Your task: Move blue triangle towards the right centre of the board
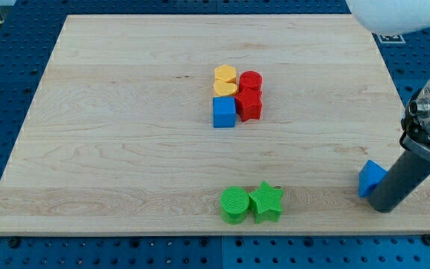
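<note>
No claw fitted, so nothing to open or shut: just a rod. Mid-frame, bunched together: blue cube (224,113), two yellow blocks (225,75), two red blocks (250,81). Lower centre: green cylinder (235,203), green star (266,202). Lower right: blue triangle (371,178), my tip (384,206) touching its lower right side. Slip beneath, then nudge gently up-frame, well inside the edge. Pale wooden worktop (110,149); blue perforated bench (424,82) around it.

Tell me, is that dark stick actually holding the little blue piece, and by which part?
Nothing is held. My tip only rests against the right side of the blue triangle; it can push, not grip.
</note>
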